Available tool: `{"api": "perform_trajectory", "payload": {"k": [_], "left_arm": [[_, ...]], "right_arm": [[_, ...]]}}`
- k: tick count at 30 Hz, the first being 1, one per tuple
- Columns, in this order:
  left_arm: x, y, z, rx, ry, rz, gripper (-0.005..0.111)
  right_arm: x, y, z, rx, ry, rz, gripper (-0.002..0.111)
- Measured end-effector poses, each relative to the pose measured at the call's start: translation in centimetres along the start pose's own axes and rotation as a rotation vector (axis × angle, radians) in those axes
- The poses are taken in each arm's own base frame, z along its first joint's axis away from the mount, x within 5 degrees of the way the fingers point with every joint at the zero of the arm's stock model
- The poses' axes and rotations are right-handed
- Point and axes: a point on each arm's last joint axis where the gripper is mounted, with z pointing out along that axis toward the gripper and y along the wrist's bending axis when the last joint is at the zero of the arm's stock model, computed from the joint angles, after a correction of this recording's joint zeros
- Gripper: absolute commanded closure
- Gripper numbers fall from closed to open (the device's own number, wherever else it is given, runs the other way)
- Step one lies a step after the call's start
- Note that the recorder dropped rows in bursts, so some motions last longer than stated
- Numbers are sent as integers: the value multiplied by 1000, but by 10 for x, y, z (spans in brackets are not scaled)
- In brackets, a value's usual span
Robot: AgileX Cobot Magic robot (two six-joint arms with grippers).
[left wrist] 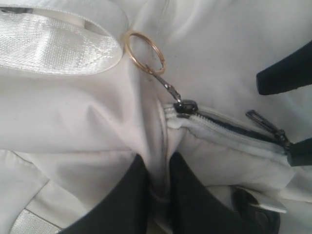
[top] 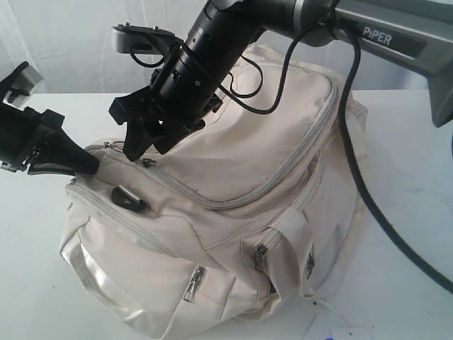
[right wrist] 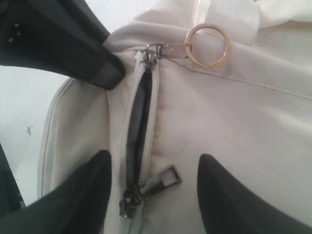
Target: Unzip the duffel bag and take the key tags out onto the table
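Note:
The cream-white duffel bag [top: 233,191] lies on the white table [top: 396,234]. My left gripper [left wrist: 158,163] is shut on a fold of the bag's fabric beside the end of the top zipper. That end carries a slider with a gold ring [left wrist: 145,51]. The zipper stands open in a short slit [right wrist: 140,122] that shows dark lining. My right gripper [right wrist: 154,161] is open, one finger on each side of the second slider [right wrist: 130,201], whose pull tab [right wrist: 165,178] lies free between them. In the exterior view the right gripper [top: 146,151] hovers over the bag's left end. The key tags are hidden.
The bag's satin webbing handle [left wrist: 53,46] lies close to the ring. Zipped side pockets [top: 195,283] face the front. A black cable [top: 354,163] from the right arm drapes across the bag's right side. Bare tabletop [top: 28,269] shows at the front left.

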Motion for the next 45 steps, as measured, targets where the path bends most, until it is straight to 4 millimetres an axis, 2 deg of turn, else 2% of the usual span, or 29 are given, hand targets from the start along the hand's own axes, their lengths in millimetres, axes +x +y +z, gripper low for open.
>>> {"api": "perform_trajectory", "payload": {"k": [7, 14, 22, 31, 38, 45], "left_arm": [[0, 0, 0, 0, 0, 0, 107], [0, 0, 0, -1, 1, 1, 107], [0, 0, 0, -1, 1, 1, 107], [0, 0, 0, -1, 1, 3, 107], [0, 0, 0, -1, 1, 5, 107], [0, 0, 0, -1, 1, 5, 107]], "right_arm": [[2, -3, 1, 22, 14, 5, 57], [5, -11, 13, 36, 47, 23, 58], [4, -9, 22, -35, 41, 66, 75], [4, -9, 22, -41, 39, 70, 78], [3, -8, 22, -52, 35, 75, 94], [-1, -5, 17, -54, 13, 63, 106]]}}
